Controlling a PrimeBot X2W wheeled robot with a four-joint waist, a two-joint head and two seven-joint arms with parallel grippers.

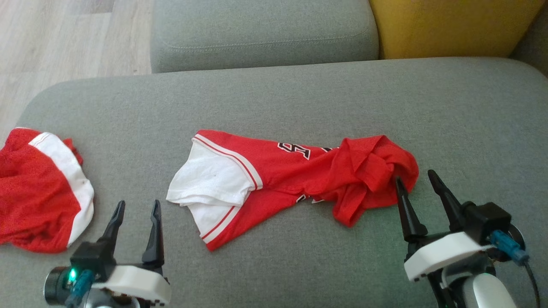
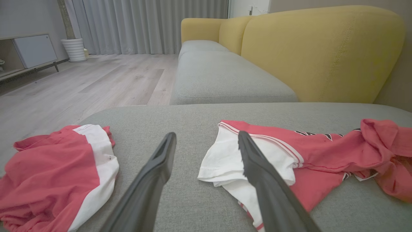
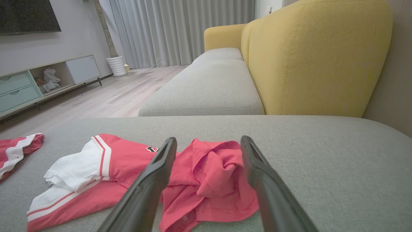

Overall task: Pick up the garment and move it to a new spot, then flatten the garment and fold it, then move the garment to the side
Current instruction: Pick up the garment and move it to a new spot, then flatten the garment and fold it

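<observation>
Your right gripper (image 1: 415,176), lower right of frame, jaws spread wide: inner fingertip (image 1: 400,186) at jersey (image 1: 282,171) bunched red end. Left gripper (image 1: 138,203), lower left, jaws spread too, just short of white hem. Jersey mid-cushion (image 1: 299,94), long axis left-to-right. Right arm nearer; judge your grab there.

Grey cushion (image 1: 299,98), crumpled jersey (image 1: 282,171), another red garment (image 1: 30,192)

Matt mesh-cloth garment (image 1: 295,171) on woven grey cushion (image 1: 299,94).
</observation>
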